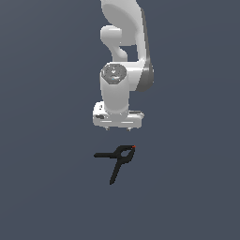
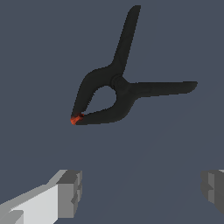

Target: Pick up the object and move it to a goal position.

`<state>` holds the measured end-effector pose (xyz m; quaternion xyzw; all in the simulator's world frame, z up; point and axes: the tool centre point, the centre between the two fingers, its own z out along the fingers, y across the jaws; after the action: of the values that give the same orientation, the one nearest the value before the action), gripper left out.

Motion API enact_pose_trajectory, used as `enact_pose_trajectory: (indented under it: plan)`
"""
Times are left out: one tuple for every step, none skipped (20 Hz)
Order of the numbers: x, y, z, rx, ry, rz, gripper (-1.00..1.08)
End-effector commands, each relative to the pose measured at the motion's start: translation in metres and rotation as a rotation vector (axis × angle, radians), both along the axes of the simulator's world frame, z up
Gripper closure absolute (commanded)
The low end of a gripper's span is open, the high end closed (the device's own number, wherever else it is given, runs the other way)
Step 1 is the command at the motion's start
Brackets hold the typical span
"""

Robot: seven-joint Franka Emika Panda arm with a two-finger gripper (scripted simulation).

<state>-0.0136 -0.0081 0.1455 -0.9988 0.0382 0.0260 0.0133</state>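
The black spring clamp (image 1: 120, 159) lies flat on the dark grey floor (image 1: 47, 178), its looped head and tiny red tip toward the exterior view's right, its two thin handles splayed out. In the wrist view the clamp (image 2: 120, 89) lies whole and unobstructed beyond the fingers. My white gripper (image 1: 118, 127) hangs above and a little behind the clamp, not touching it. Its two grey fingertips (image 2: 70, 192) stand wide apart with nothing between them, so the gripper (image 2: 142, 192) is open and empty.
The white arm (image 1: 124, 47) rises behind the gripper at the top of the exterior view. The floor is plain dark grey on all sides, with no other objects, and no goal marker shows.
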Motion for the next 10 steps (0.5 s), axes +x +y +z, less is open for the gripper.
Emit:
enact_pose_trajectory:
  plan:
    - [0.0, 0.0, 0.0, 0.0, 0.0, 0.0, -0.2]
    - [0.0, 0.001, 0.0, 0.0, 0.0, 0.001, -0.2]
    - [0.0, 0.003, 0.0, 0.0, 0.0, 0.004, -0.2]
    - [0.0, 0.006, 0.001, 0.001, 0.001, 0.008, -0.2]
    - [0.001, 0.011, 0.002, 0.001, 0.001, 0.015, -0.2]
    - [0.001, 0.014, 0.003, 0.002, 0.002, 0.021, -0.2]
    - [0.001, 0.017, 0.003, 0.002, 0.002, 0.027, -0.2]
    - [0.0, 0.018, 0.004, 0.003, 0.002, 0.03, -0.2]
    - [0.0, 0.018, 0.004, 0.003, 0.002, 0.031, -0.2]
    - [0.0, 0.018, 0.004, 0.002, 0.002, 0.03, -0.2]
